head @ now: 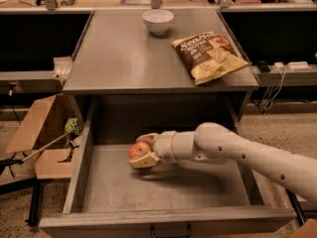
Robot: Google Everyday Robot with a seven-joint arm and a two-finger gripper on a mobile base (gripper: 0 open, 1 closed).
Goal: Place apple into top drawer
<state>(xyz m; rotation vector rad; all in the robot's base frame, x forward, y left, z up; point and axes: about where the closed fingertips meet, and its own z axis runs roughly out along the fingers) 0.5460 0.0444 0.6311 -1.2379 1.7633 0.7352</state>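
Cardboard box at the left edge, and right of it your pincer is opening around the apple, releasing it inside the open top drawer, left of centre in the lower frame. Up on the desk, the white bowl sits top centre, the chip bag lies to its right, and your arm reaches in from the lower right.

Grey cabinet top carrying white bowl beyond gripper, chip bag beyond, farther right. Gripper down in top drawer, releasing apple.
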